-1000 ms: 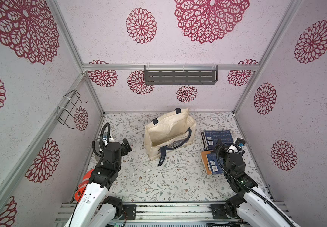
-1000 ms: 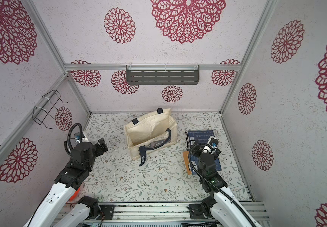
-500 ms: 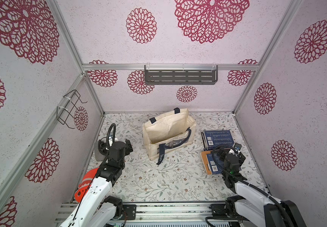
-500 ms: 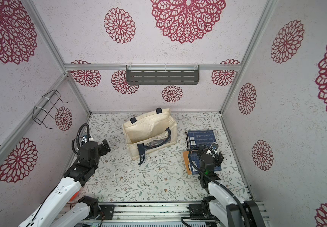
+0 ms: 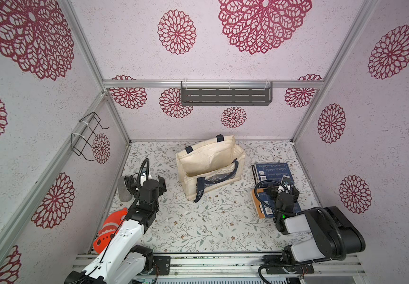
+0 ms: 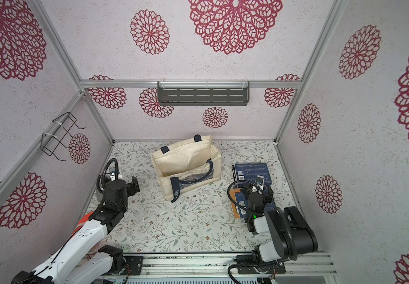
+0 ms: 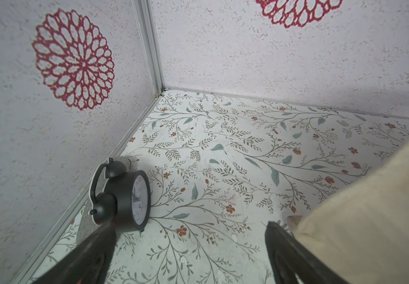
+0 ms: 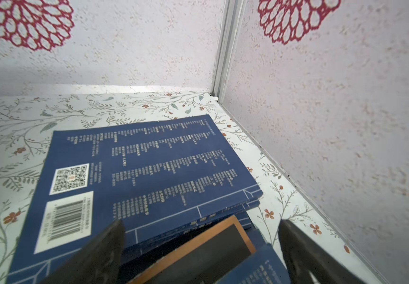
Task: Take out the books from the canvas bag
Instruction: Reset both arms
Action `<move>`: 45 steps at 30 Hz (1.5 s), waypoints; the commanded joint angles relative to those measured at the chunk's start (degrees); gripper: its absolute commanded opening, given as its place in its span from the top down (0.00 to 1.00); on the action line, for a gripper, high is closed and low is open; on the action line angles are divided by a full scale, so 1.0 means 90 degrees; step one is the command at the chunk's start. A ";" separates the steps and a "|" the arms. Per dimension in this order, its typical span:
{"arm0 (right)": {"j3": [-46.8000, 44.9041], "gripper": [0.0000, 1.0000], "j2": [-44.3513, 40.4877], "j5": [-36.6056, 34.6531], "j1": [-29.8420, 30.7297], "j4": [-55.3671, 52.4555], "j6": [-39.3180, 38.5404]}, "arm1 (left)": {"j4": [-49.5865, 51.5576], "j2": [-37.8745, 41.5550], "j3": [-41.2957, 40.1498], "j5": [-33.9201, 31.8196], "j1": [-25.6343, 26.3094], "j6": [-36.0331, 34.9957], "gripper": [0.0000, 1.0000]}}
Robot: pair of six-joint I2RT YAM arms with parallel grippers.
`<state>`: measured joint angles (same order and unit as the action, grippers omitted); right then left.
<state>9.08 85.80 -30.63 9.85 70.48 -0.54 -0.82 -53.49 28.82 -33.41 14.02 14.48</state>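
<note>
The canvas bag (image 5: 208,162) stands centre frame in both top views, its navy script unreadable; the books (image 5: 269,169) lie stacked right of it — top cover showing a QR code (image 8: 69,179), barcode (image 8: 63,218) and tiny white print. Left gripper (image 7: 191,226) and right gripper (image 8: 201,222) gape, empty

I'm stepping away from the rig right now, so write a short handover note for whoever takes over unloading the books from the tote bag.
Left gripper: open, empty, raised between the clock and the bag.
Right gripper: open, empty, just above the books.
Bag: standing open in the middle; no book shows inside from above.
Books: two piles on the table by the right wall.
Done: unloading looks finished.
Left: probably only checking the bag's bottom, which is partly hidden.
</note>
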 commanded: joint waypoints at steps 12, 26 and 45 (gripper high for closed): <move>0.0500 0.01 0.0298 0.0995 -0.0603 0.0120 0.0162 | -0.3216 -0.1562 -0.0559 0.1246 -0.1625 -0.0645 0.02; 0.0522 0.01 0.0267 0.0992 -0.0605 0.0018 0.0197 | -0.5659 -0.3961 -0.0579 0.2185 -0.2094 -0.0965 0.02; 0.0524 0.01 0.0271 0.0992 -0.0606 0.0019 0.0195 | -0.5557 -0.3936 -0.0551 0.1818 -0.2192 -0.0713 0.02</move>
<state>13.08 88.55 -22.20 4.58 69.12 0.12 -49.06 -88.62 23.62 -16.53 -5.87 8.19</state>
